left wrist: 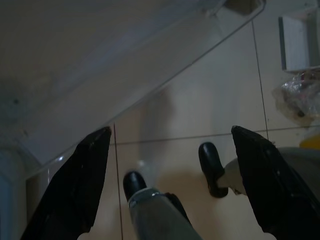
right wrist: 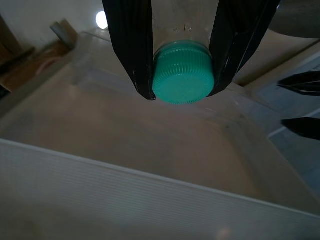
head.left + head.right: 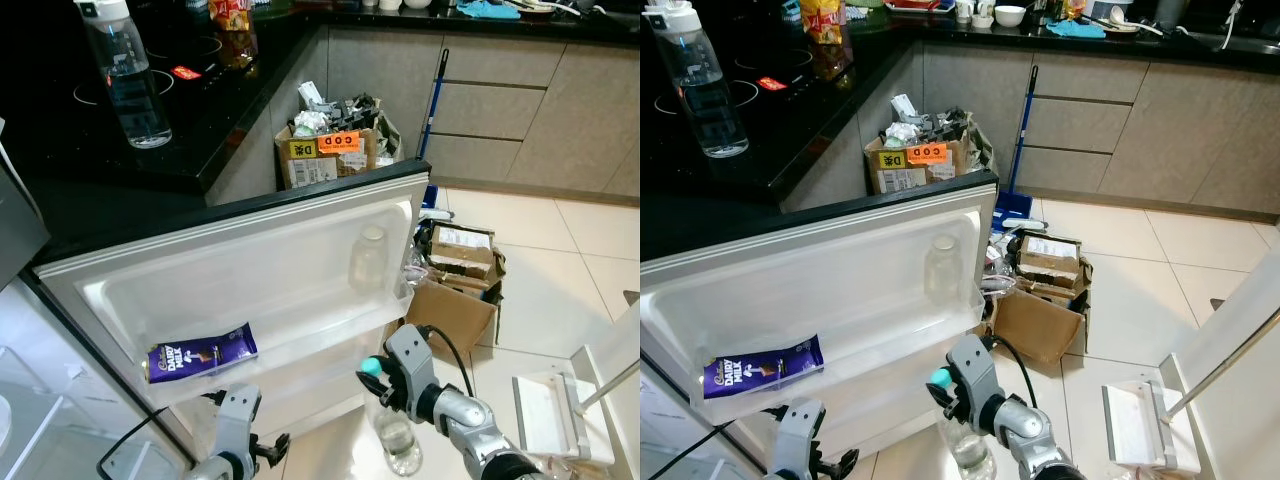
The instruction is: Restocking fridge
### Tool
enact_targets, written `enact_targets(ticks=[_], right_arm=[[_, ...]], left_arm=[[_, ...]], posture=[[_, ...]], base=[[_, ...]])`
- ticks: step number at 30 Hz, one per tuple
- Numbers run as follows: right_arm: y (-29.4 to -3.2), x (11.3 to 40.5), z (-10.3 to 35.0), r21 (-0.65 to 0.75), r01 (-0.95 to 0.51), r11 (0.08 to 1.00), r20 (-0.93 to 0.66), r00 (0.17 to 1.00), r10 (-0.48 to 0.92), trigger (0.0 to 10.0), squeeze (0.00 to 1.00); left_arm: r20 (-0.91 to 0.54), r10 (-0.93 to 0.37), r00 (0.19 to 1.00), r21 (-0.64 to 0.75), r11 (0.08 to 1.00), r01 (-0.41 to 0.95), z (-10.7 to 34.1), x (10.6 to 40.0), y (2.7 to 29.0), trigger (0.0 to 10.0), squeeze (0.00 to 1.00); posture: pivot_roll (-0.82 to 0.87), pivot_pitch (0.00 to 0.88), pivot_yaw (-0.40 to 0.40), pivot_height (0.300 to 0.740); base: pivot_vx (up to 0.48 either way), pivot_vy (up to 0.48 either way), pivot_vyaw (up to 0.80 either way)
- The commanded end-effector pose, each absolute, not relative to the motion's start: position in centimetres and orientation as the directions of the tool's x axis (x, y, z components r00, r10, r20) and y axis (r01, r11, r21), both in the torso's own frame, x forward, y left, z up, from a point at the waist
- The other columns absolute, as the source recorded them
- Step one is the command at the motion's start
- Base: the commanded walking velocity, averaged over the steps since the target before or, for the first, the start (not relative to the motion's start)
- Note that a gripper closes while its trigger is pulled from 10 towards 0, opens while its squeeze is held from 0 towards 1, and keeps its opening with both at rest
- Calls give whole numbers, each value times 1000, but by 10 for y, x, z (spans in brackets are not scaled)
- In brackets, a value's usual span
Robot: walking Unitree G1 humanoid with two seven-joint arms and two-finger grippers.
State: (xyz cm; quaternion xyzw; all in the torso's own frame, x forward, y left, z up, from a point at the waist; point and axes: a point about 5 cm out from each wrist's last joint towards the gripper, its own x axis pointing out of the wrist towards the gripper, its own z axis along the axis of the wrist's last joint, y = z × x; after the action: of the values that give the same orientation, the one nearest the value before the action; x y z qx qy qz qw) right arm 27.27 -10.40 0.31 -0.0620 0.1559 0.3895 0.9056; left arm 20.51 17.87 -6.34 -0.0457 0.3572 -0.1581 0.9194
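Observation:
The fridge door [image 3: 250, 270] stands open in front of me, its white inner shelves facing up. A purple Dairy Milk bar [image 3: 200, 355] lies in the upper door shelf. A clear jar [image 3: 368, 258] stands in the door's right corner. My right gripper [image 3: 382, 378] is shut on the neck of a clear bottle [image 3: 397, 440] with a teal cap [image 2: 183, 72], just off the door's lower right corner. The bottle hangs below the gripper over the floor. My left gripper [image 1: 170, 131] is open and holds nothing, low beneath the door's edge above the tiles.
On the black counter at the left stands a tall water bottle [image 3: 128, 75]. A cardboard box of rubbish [image 3: 330, 150] and a blue-handled broom [image 3: 435, 100] are beyond the door. Brown boxes [image 3: 455, 280] lie on the floor, and a white tray [image 3: 550, 415] at the right.

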Motion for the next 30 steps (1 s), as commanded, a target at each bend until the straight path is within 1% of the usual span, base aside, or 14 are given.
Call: enact_targets(ticks=[1,5,8,12,17,22,24,27,30], right_arm=[[-104,273,6,-1,-730,684,-305,651,695,10000,0],[-104,280,17,-18,-726,687,-241,670,702,10000,0],[-105,283,21,-23,-725,688,-222,675,704,10000,0],[-106,296,41,-68,-727,683,-149,684,714,10000,0],[-106,300,47,-83,-729,680,-132,684,717,10000,0],[-110,296,38,-95,-737,669,-201,673,712,10000,0],[-114,290,28,-113,-739,664,-262,667,697,10000,0],[-116,286,20,-115,-738,665,-311,662,682,10000,0],[-117,284,18,-113,-734,670,-323,665,673,10000,0]], left_arm=[[-613,-316,724,-179,948,263,-58,212,184,10000,0],[-597,-324,734,-179,945,272,-54,217,184,10000,0],[-585,-327,742,-180,944,275,-52,220,184,10000,0],[-524,-351,776,-180,936,302,-40,236,181,10000,0],[-502,-369,782,-184,929,321,-36,242,177,10000,0],[-502,-389,773,-193,921,338,-36,242,174,10000,0],[-523,-393,756,-204,919,337,-41,235,173,10000,0],[-547,-396,738,-215,918,333,-47,227,172,10000,0],[-567,-392,725,-220,920,325,-52,220,173,10000,0]], posture=[[-37,0,-11,655],[-38,0,-8,651],[-38,0,-9,651],[-39,0,-9,651],[-40,0,-8,651],[-39,0,-9,651],[-39,0,-9,651],[-40,0,-10,651],[-41,0,-11,641]], base=[[0,0,0],[0,0,0],[0,0,0],[0,0,0],[0,0,0],[0,0,0],[0,0,0],[0,0,0],[0,0,0]])
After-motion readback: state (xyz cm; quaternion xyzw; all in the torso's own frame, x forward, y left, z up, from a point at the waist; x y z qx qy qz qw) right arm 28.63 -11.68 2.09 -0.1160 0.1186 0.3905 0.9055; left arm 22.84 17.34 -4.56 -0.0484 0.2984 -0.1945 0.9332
